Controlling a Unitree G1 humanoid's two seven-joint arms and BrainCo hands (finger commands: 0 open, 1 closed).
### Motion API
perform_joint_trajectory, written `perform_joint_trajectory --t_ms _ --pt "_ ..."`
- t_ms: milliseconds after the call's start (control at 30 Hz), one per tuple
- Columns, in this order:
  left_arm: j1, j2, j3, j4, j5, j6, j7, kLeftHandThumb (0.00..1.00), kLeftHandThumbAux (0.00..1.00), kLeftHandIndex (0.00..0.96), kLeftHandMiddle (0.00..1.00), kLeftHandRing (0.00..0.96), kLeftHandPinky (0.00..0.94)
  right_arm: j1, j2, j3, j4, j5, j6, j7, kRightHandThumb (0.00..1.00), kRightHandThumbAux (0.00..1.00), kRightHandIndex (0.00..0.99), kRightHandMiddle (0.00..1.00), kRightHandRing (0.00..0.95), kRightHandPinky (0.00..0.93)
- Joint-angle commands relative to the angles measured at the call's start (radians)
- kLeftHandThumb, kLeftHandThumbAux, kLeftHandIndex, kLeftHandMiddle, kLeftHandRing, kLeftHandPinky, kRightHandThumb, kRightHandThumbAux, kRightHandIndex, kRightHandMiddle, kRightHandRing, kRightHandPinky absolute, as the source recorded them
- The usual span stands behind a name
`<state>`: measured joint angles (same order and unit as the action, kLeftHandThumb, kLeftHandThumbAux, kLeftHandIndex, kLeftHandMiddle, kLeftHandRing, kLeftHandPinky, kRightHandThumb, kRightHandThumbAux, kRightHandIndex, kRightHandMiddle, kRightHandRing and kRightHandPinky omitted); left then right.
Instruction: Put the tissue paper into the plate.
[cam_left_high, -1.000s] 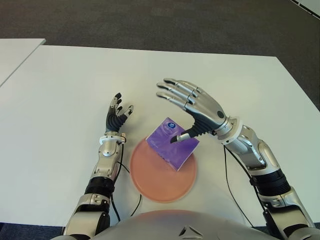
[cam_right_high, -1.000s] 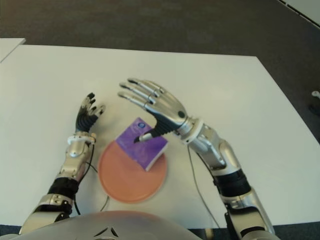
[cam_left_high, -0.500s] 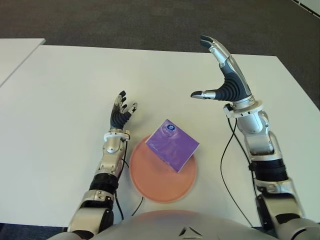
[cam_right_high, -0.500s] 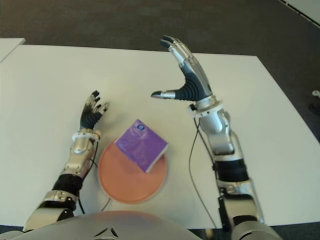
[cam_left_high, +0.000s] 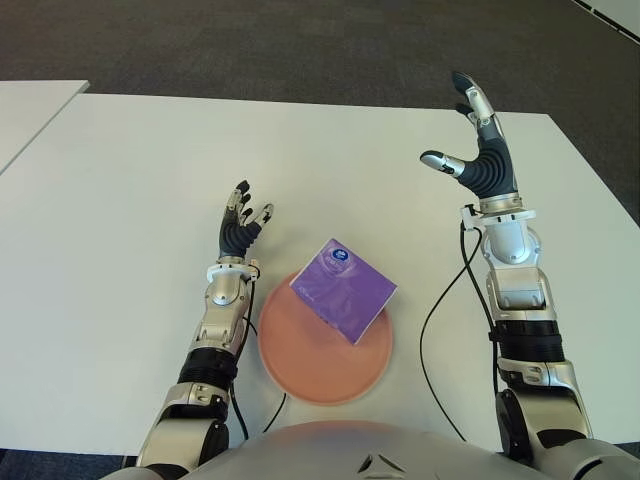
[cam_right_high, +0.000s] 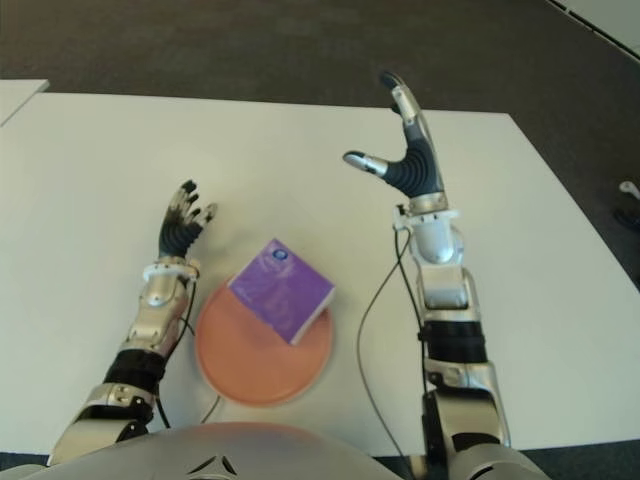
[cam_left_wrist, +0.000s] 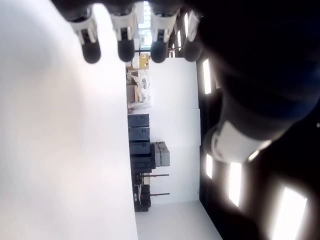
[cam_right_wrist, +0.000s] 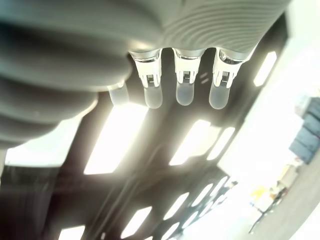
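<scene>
A purple tissue pack (cam_left_high: 343, 288) lies across the far right rim of the salmon plate (cam_left_high: 310, 360), partly overhanging it, near the table's front edge. My right hand (cam_left_high: 476, 140) is raised well to the right of the pack, fingers spread and pointing up, holding nothing. My left hand (cam_left_high: 243, 218) shows just left of the plate with its fingers open and pointing forward. The right wrist view has only straight fingertips (cam_right_wrist: 186, 87) against ceiling lights. The left wrist view has spread fingertips (cam_left_wrist: 125, 49) with nothing between them.
The white table (cam_left_high: 130, 190) stretches wide around the plate. A second white table's corner (cam_left_high: 30, 105) sits at the far left. Dark carpet (cam_left_high: 300, 45) lies beyond the far edge. A black cable (cam_left_high: 440, 300) trails from the right arm across the table.
My right hand has lifted up and away from the tissue pack to the right, turning upright. The pack stays on the plate. The left hand barely shifted.
</scene>
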<state>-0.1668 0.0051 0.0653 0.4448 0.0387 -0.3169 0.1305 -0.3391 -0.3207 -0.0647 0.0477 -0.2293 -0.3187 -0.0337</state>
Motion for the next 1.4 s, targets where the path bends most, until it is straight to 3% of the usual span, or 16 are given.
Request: perform_joint_trajectory --t_ms 33,333,567,733,1033,1133,1267,1400 --pt "0.024 -0.008 0.002 -0.015 0.000 0.023 0.009 0.172 0.703 0.086 0.069 0.040 0.037 0.008 0.035 0.000 0.041 0.024 -0.025 -0.017 0.170 0.484 0.000 0.000 0.000 0.000" --pt "0.029 -0.009 0.000 -0.026 0.001 0.027 0.006 0.170 0.711 0.087 0.070 0.043 0.036 0.026 0.059 -0.011 0.074 0.034 -0.070 -0.034 0.142 0.518 0.000 0.000 0.000 0.000" --pt "0.032 -0.007 0.000 -0.031 0.002 0.033 0.005 0.162 0.719 0.083 0.068 0.041 0.035 0.095 0.066 -0.059 0.160 0.081 -0.150 -0.056 0.114 0.546 0.000 0.000 0.000 0.000" --pt "0.036 -0.003 -0.001 -0.035 0.002 0.035 0.000 0.159 0.721 0.080 0.065 0.041 0.037 0.126 0.127 -0.061 0.222 0.120 -0.154 -0.078 0.121 0.577 0.000 0.000 0.000 0.000" --pt "0.039 0.002 -0.002 -0.037 -0.001 0.035 -0.008 0.155 0.722 0.075 0.063 0.040 0.035 0.129 0.140 -0.063 0.225 0.121 -0.158 -0.078 0.128 0.589 0.000 0.000 0.000 0.000" --pt "0.037 0.004 -0.004 -0.036 0.005 0.037 -0.003 0.148 0.717 0.072 0.059 0.037 0.029 0.193 0.221 -0.046 0.405 0.147 -0.171 -0.087 0.122 0.569 0.000 0.010 0.003 0.000" --pt "0.037 0.005 -0.005 -0.035 0.008 0.038 -0.001 0.142 0.715 0.072 0.060 0.036 0.029 0.176 0.227 -0.036 0.444 0.137 -0.149 -0.086 0.123 0.582 0.000 0.003 0.000 0.000" --pt "0.034 0.004 -0.002 -0.033 0.002 0.045 -0.003 0.145 0.715 0.075 0.063 0.036 0.027 0.179 0.238 -0.019 0.482 0.108 -0.174 -0.104 0.123 0.588 0.000 0.000 0.000 0.000"
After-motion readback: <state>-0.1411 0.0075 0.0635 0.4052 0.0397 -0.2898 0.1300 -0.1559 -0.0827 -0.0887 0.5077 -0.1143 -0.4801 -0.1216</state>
